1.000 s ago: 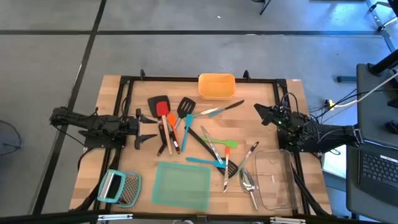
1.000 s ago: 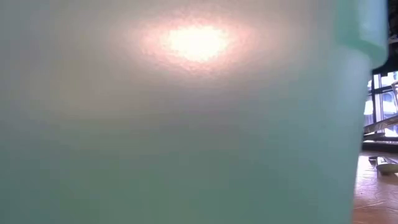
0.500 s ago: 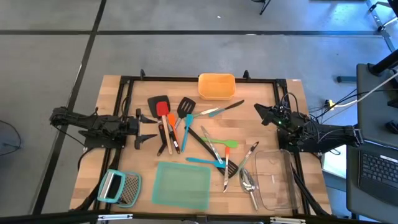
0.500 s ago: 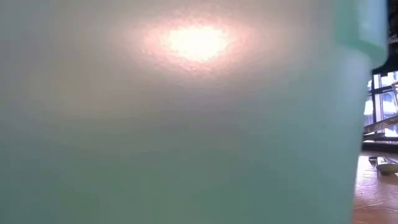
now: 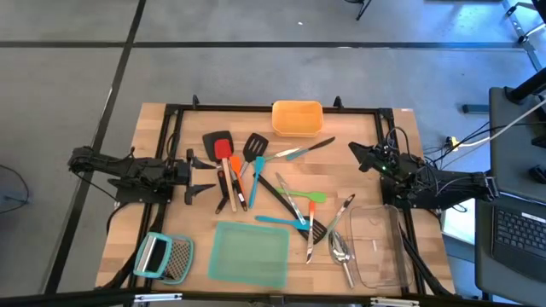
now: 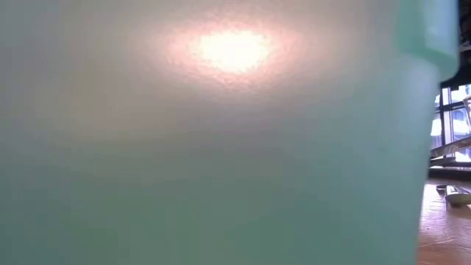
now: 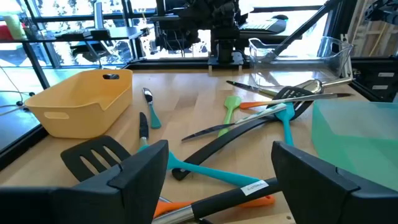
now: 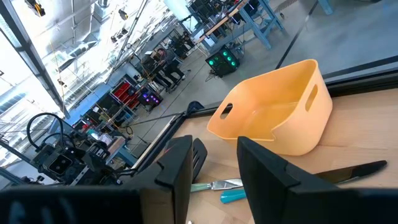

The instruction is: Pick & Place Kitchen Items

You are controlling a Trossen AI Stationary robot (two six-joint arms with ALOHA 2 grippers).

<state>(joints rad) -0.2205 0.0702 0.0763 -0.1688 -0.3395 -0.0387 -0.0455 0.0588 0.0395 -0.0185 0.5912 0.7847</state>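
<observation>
Wooden table (image 5: 183, 222) holds scattered utensils (image 5: 281, 192); left pincer (image 5: 203, 176) gapes, right pincer (image 5: 357, 155) half-parted, empty.

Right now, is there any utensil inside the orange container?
No, the orange container shows only its own bare floor in the high view, and the utensils lie loose on the table.

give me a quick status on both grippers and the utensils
Left gripper open, empty, beside the utensil pile. Right gripper part open, empty. No utensil lifted, nothing blocking.
</observation>
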